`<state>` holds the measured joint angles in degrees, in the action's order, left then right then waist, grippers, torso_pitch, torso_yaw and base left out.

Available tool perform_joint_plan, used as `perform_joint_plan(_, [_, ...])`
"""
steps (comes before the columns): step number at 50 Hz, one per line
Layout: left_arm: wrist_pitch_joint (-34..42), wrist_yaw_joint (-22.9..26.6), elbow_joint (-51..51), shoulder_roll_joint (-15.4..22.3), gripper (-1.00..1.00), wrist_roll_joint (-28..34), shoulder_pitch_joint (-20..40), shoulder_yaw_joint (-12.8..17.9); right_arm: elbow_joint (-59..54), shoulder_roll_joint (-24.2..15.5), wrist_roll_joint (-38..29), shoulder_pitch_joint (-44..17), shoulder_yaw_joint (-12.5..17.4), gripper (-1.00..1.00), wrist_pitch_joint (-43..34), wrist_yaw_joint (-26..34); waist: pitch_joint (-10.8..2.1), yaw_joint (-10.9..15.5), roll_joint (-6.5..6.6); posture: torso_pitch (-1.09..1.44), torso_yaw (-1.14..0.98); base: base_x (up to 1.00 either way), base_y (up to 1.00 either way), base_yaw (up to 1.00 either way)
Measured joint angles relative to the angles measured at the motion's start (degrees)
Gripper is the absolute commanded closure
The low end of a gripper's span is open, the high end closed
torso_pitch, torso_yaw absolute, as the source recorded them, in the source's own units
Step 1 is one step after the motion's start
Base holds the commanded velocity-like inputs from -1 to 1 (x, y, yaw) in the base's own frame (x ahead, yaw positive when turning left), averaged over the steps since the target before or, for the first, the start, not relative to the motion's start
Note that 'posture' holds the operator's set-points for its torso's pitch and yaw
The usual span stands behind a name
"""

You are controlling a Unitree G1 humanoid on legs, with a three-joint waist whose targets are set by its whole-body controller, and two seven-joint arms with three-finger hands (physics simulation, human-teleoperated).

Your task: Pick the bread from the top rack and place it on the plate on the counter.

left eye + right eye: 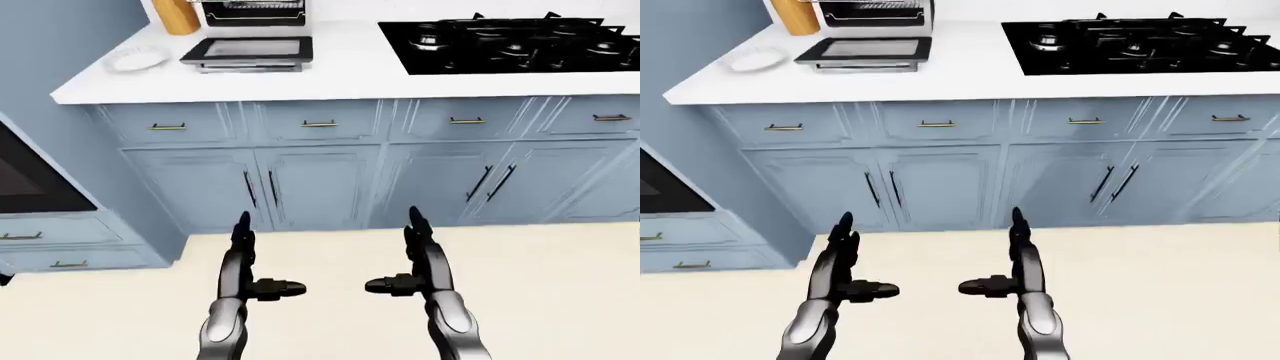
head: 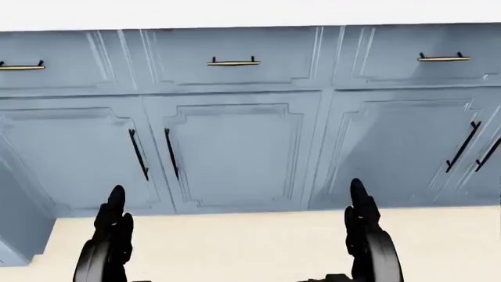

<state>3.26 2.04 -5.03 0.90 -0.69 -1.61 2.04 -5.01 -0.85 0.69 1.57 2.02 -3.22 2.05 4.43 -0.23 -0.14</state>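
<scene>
I see my left robot hand (image 1: 262, 259) & right robot hand (image 1: 408, 255) both spread, holding nothing, low over the floor. The 1 plate (image 1: 138, 58) sits on the counter (image 1: 350, 71) up & to the left, nearer my left robot hand. 1 toaster oven (image 1: 252, 22) w/ its door down is next to it; can't see the bread on its rack.

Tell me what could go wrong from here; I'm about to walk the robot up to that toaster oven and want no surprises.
1. The toaster oven's open door lies flat over the counter; a hand reaching for the rack may knock it.
2. The plate sits close beside that door, near the counter's left end, so a careless swing could push it.
3. Left hand and right hand are open and low; the bread isn't visible yet.
</scene>
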Motion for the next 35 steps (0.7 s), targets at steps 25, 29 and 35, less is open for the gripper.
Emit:
perform_joint_plan(25, [40.81,4.38,34.38,7.90,-1.00,4.61,26.44,4.62,41.85,-5.19,0.59,-24.85,2.42,-1.00,-38.89,1.14,-3.87,0.41,-0.09,0.00,0.00,0.00,0.00,0.00])
perform_joint_plan(29, [45.64,4.71,37.13,10.29,-1.00,3.75,30.29,6.51,42.38,-6.13,1.34,-27.65,2.98,-1.00,-42.45,1.51,-3.15,0.41,-0.10,0.00,0.00,0.00,0.02,0.00])
perform_joint_plan(35, [51.47,4.13,44.46,13.26,-1.00,2.16,32.07,9.47,46.57,-8.53,4.15,-32.84,5.92,-1.00,-48.82,0.62,-2.60,0.29,0.12,0.00,0.00,0.01,0.02,0.00])
